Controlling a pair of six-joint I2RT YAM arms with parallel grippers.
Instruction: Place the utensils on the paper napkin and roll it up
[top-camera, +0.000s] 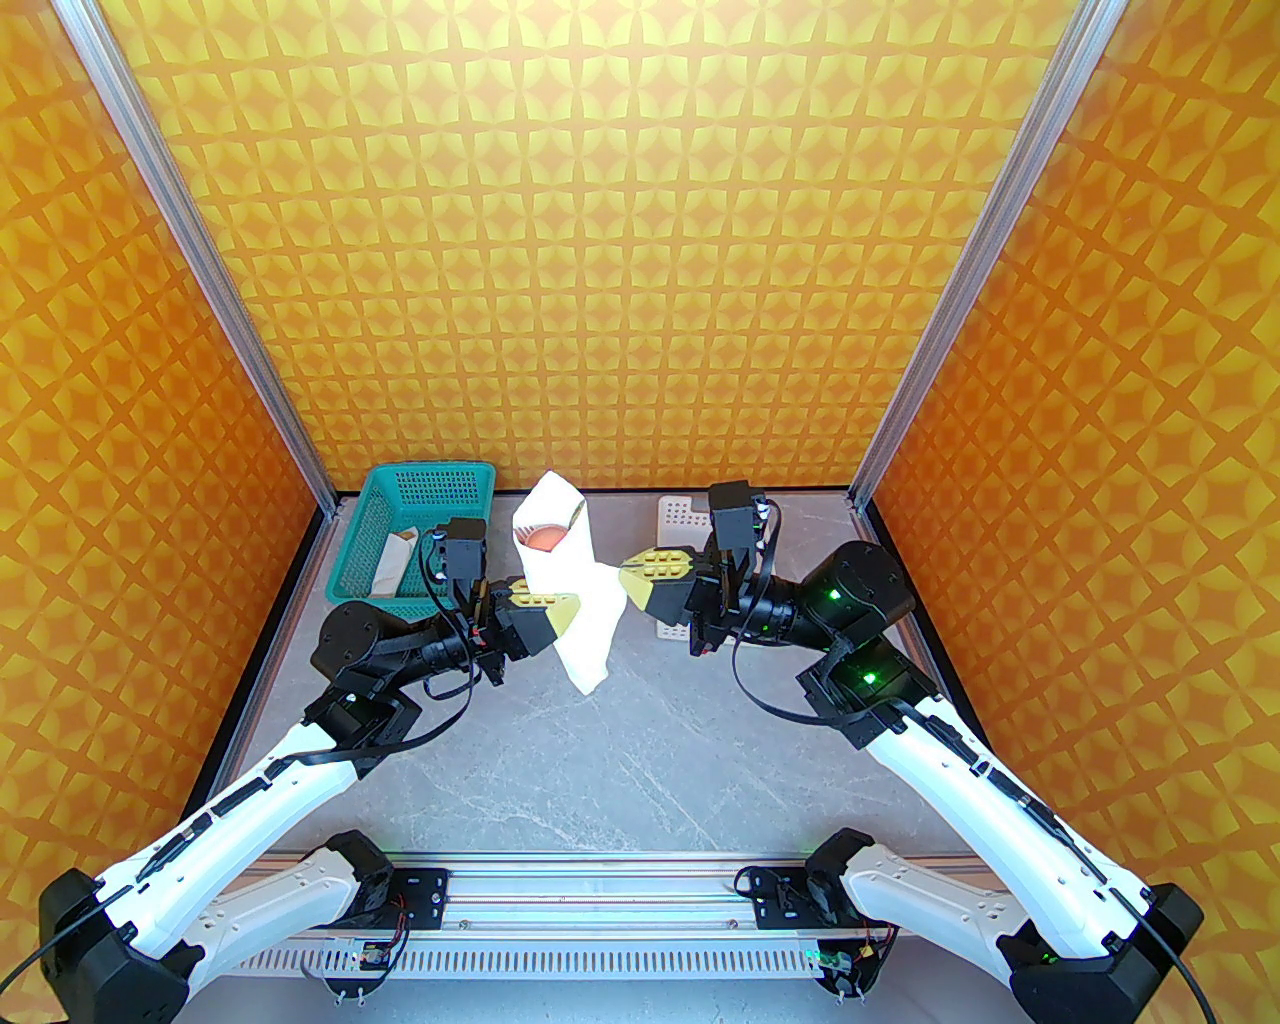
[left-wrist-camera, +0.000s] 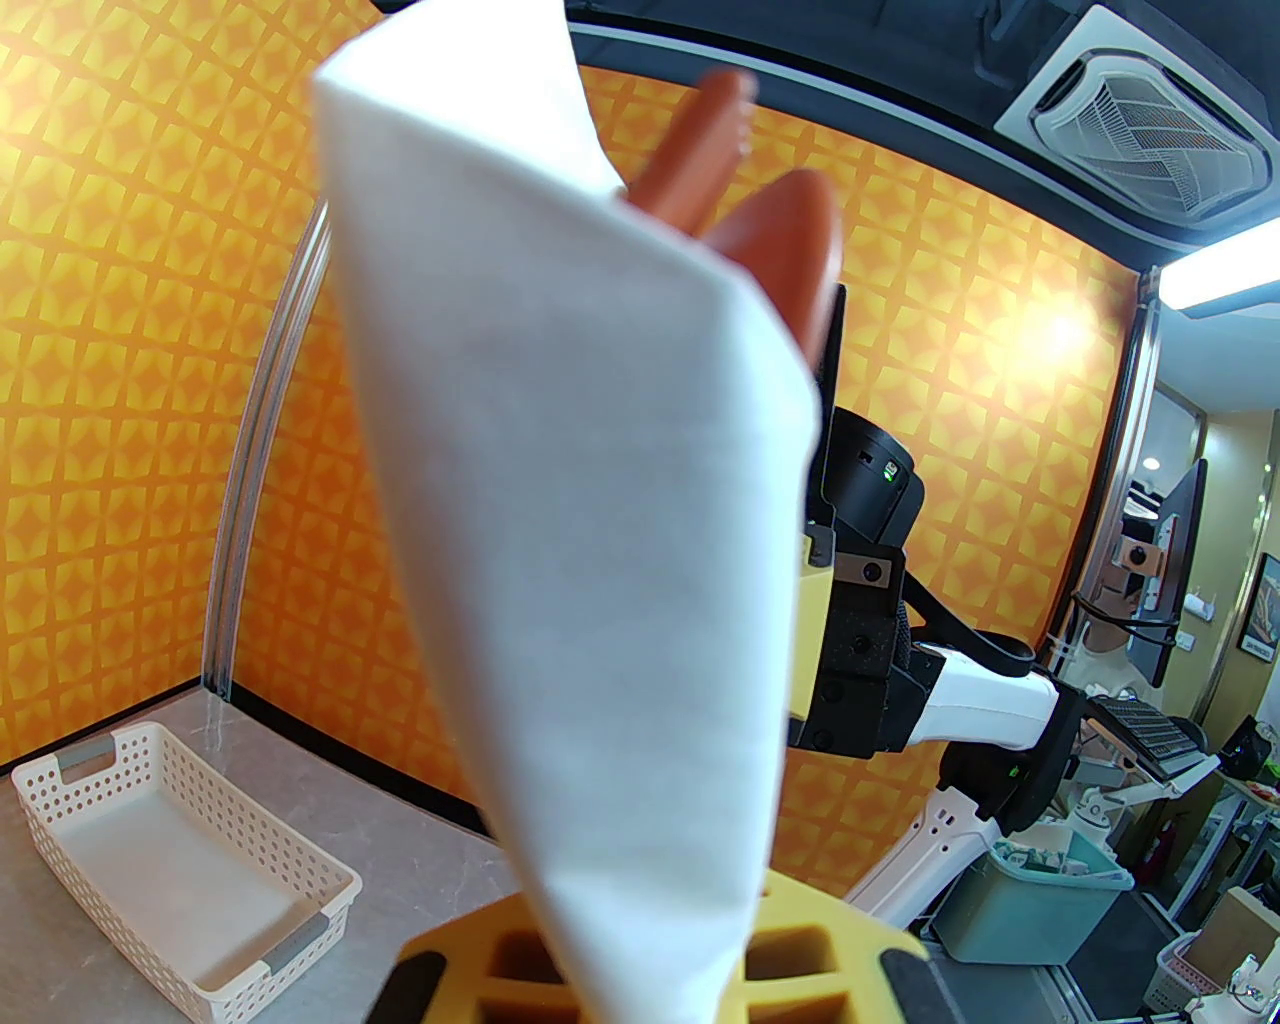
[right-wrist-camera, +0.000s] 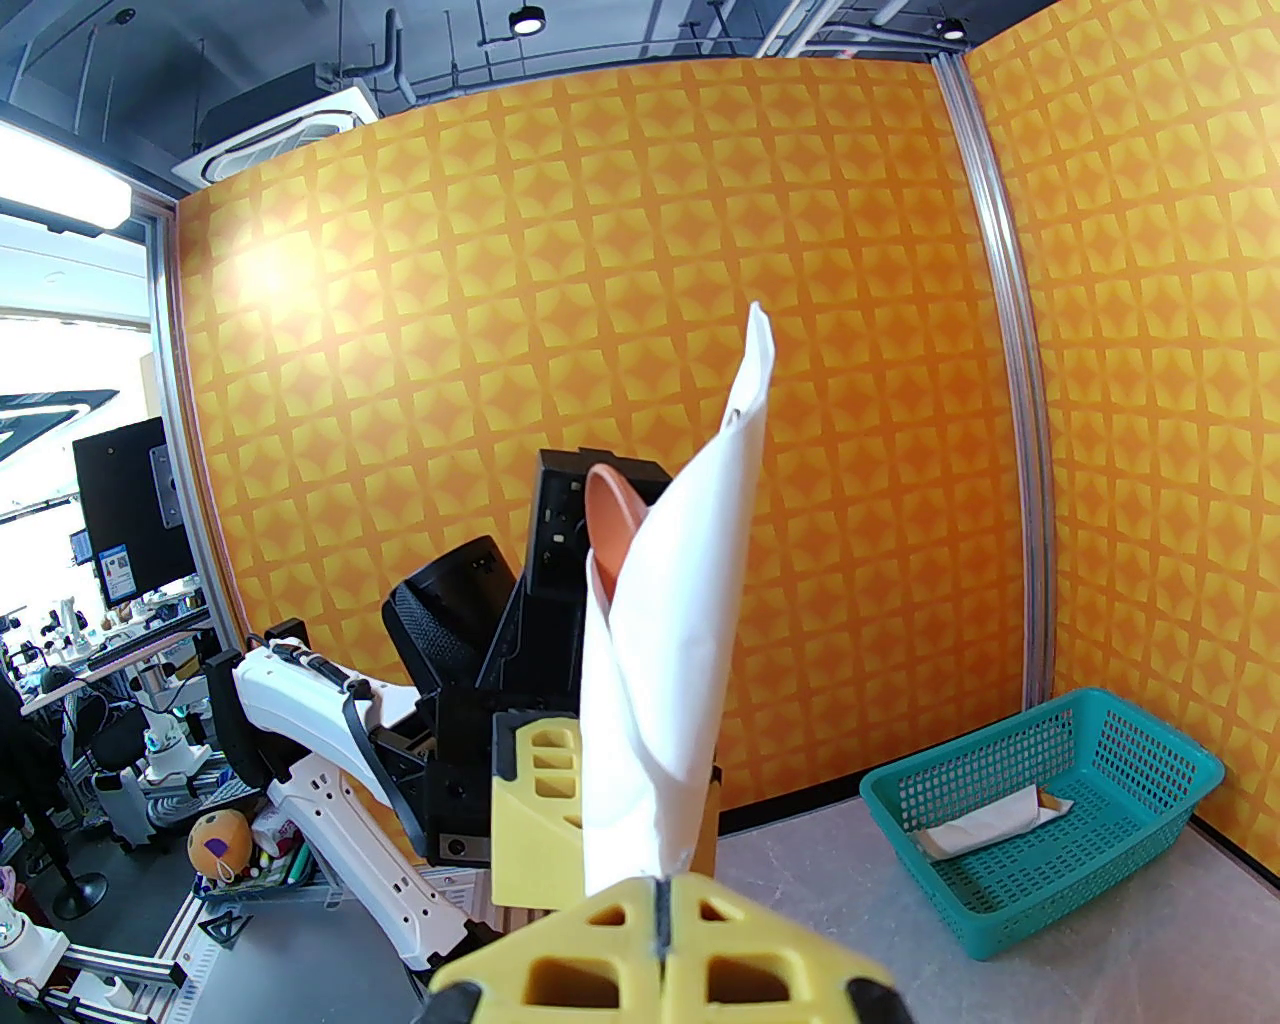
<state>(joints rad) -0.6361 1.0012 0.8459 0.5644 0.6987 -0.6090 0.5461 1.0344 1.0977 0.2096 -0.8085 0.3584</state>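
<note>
Right end effector (right-wrist-camera: 660, 890), white napkin cone (right-wrist-camera: 680, 650)

White-shelled left arm (top-camera: 250, 790) and right arm (top-camera: 965, 765), black joint housings (top-camera: 350, 640), looping black cables (top-camera: 445, 700), green status lights (top-camera: 868, 678); left gripper (top-camera: 574, 602) and right gripper (top-camera: 626, 570) yellow, cut-out.

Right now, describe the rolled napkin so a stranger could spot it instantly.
At the back of the grey table, between the teal basket and the white basket, both pairs of jaws hold the paper napkin. It is a white cone with a reddish spoon poking from its top, unlike the flat paper packet in the teal basket.
</note>
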